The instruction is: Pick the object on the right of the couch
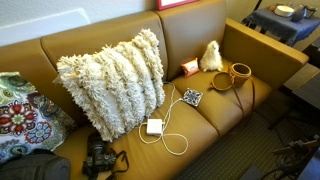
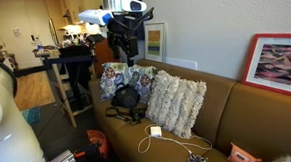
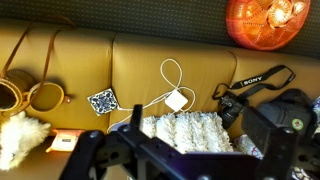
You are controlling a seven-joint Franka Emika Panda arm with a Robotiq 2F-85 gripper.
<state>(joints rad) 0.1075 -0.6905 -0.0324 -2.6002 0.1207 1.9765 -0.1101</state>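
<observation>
Couch (image 1: 100, 42): mustard leather and crowded. Whatever I nudge here slides on the smooth seat or drops off the front edge.
Shaggy pillow (image 1: 112, 80): cream, propped against the back at the middle seat. It sits between me and the target, so a low crossing would catch its pile.
Patterned pillow (image 1: 18, 115): at the far end of the couch, opposite the target and out of my way.
Camera (image 1: 98, 158): black, midway back on the far seat and right below my wrist view. Going down here would hit it.
Pincer (image 3: 185, 150): released, jaws wide apart and nothing between them. It hangs high over the pillow end, well apart from the target.
Fluffy toy (image 1: 211, 55): against the back at the end seat, just beside the target. If I close too wide, I take fur and not rim.
Basket (image 1: 240, 72): round, woven, dark inside. It sits on the end seat close to the arm, the end the task calls the right. A brown ring (image 1: 221, 82) touches it, and I cannot tell whether that is a lid.
Strap (image 3: 47, 62): a thin loop trailing across the seat. It may snag on the lift and tip the basket.
Charger (image 1: 155, 126): white, near the front edge, with its cable looping toward the end seat. A dragged jaw would pull it along.
Orange item (image 1: 189, 67): small, near the back beside the toy, and easily mistaken for the target.
</observation>
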